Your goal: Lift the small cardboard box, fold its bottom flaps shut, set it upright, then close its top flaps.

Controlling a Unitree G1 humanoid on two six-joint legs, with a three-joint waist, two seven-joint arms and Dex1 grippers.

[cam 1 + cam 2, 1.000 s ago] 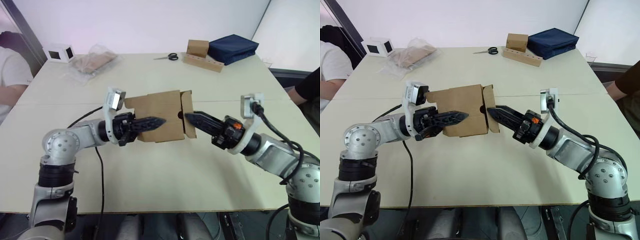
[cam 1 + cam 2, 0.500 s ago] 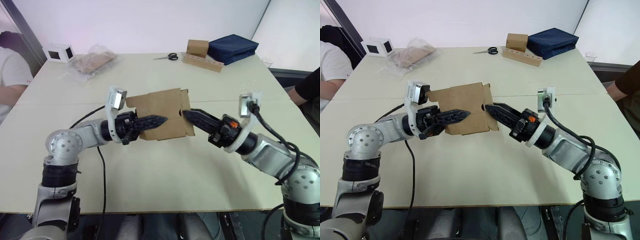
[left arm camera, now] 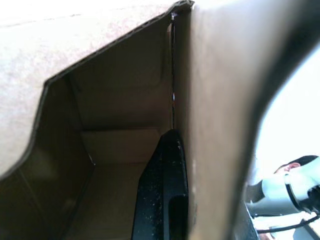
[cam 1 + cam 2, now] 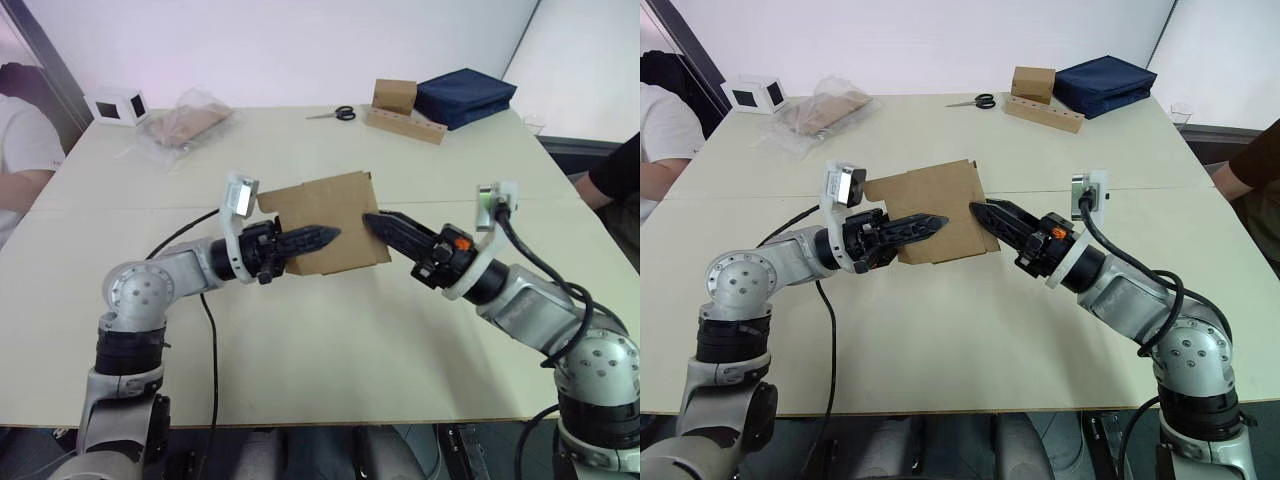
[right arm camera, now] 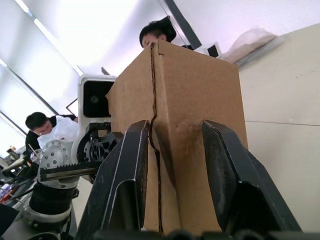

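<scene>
The small cardboard box (image 4: 335,205) is held in the air above the middle of the table, lying on its side. My left gripper (image 4: 325,237) is shut on its near wall. In the left wrist view one black finger (image 3: 162,190) lies inside the box along that wall. My right gripper (image 4: 372,220) meets the box's right end. The right wrist view shows this gripper (image 5: 175,145) open, its two fingers spread against the folded end of the box (image 5: 195,85). The end flaps lie flat against the box. I cannot tell which flaps are the top flaps.
At the table's back stand a white cube (image 4: 120,105), a clear plastic bag (image 4: 185,125), scissors (image 4: 340,113), a brown box on a wooden block (image 4: 400,105) and a navy bag (image 4: 465,95). One person sits at the left edge (image 4: 20,150), another at the right (image 4: 615,170).
The flap that stuck out at the box's right end now lies flat against it. My right gripper has moved left against that end, and the box has shifted a little up and right.
</scene>
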